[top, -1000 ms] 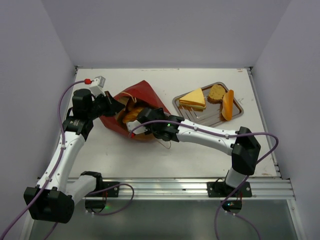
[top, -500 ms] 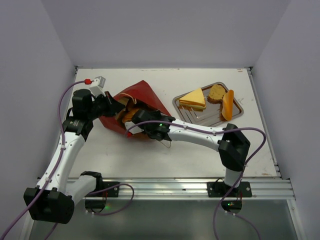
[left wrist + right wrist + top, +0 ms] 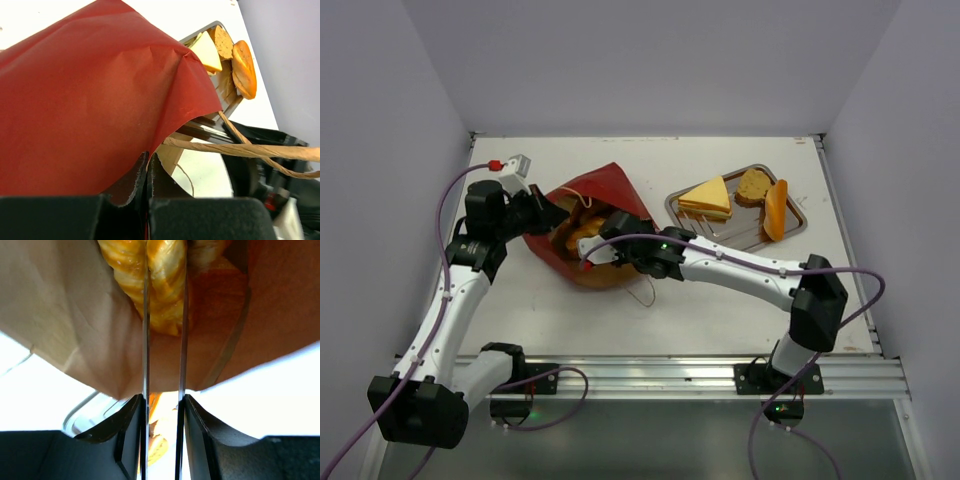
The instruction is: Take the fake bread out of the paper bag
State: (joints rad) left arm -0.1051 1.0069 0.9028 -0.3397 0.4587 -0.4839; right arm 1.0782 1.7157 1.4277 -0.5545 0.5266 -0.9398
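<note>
The red paper bag lies at mid-left with its mouth toward the near right. My left gripper is shut on the bag's edge, its fingertips pinching the paper. My right gripper is shut on the metal tongs. The tongs' two blades reach into the brown inside of the bag and sit on either side of a glossy braided loaf. Golden bread shows in the bag's mouth. A yellow-topped sandwich, a brown round slice and an orange roll lie on the tray.
The steel tray stands at the back right. The bag's string handle stretches across the left wrist view; another loop lies on the table by the bag. A small white and red device is mounted on my left wrist.
My right arm pushed toward the bag, then drew back a little to the right with the tongs still in the mouth. The bag's near side has bulged lower. The left gripper has stayed put.
</note>
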